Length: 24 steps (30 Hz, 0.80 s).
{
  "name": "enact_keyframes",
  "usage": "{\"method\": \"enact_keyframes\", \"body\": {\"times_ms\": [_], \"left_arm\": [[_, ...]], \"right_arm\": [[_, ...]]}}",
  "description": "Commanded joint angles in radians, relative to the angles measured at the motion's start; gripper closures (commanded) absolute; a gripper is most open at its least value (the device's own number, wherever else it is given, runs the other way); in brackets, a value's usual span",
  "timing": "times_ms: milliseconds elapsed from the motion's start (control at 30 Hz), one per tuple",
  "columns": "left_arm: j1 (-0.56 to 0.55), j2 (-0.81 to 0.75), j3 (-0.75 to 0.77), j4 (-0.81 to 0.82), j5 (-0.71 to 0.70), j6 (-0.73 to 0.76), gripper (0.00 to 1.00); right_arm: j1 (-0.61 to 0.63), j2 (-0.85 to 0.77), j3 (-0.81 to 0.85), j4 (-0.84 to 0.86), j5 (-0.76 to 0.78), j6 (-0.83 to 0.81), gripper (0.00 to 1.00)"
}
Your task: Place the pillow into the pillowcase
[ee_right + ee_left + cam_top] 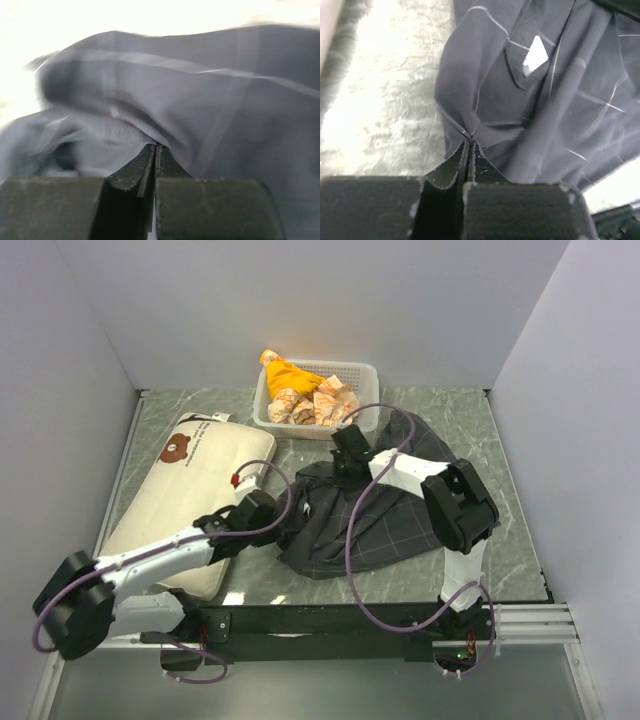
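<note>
1. Marbled grey table [500, 540] sits between pale walls, with a white basket [365, 375] at its rear
2. Cream pillow [195, 490] lies flat at the left, bear face toward the back
3. Left gripper [470, 143] is clenched on the pillowcase [395, 530] edge
4. Pillowcase lies crumpled at centre, beside the pillow
5. Right gripper [156, 146] pinches a fold at its far side
</note>
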Motion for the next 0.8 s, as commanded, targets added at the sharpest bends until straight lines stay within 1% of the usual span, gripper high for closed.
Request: {"method": "enact_keyframes", "body": {"times_ms": [0, 67, 100, 167, 267, 333, 467, 633, 700, 767], "left_arm": [[0.009, -0.174, -0.013, -0.092, -0.033, 0.025, 0.99], [0.024, -0.262, -0.017, -0.129, -0.036, 0.020, 0.99], [0.027, -0.292, -0.016, -0.186, -0.061, 0.007, 0.99], [0.036, -0.370, -0.011, -0.227, -0.077, 0.000, 0.99], [0.052, -0.439, 0.007, -0.304, -0.102, 0.002, 0.99], [0.062, -0.447, 0.010, -0.322, -0.085, 0.013, 0.99], [0.070, -0.413, 0.006, -0.338, -0.056, 0.042, 0.99], [0.082, -0.439, 0.019, -0.350, -0.007, 0.036, 0.99], [0.084, -0.470, 0.027, -0.350, 0.026, 0.025, 0.99], [0.084, -0.476, 0.035, -0.353, 0.038, 0.022, 0.99]], "right_arm": [[-0.110, -0.071, -0.045, -0.005, 0.043, -0.042, 1.00], [-0.135, -0.092, -0.051, -0.012, 0.052, -0.041, 1.00], [-0.151, -0.100, -0.056, -0.014, 0.057, -0.041, 1.00], [-0.164, -0.115, -0.057, -0.023, 0.077, -0.038, 1.00], [-0.182, -0.134, -0.056, -0.035, 0.095, -0.035, 1.00], [-0.190, -0.155, -0.054, -0.048, 0.111, -0.032, 1.00], [-0.213, -0.210, -0.039, -0.075, 0.155, -0.025, 1.00], [-0.245, -0.288, 0.056, -0.176, 0.207, -0.039, 0.99], [-0.245, -0.312, 0.093, -0.203, 0.200, -0.042, 0.98], [-0.236, -0.351, 0.107, -0.216, 0.162, -0.045, 0.96]]}}
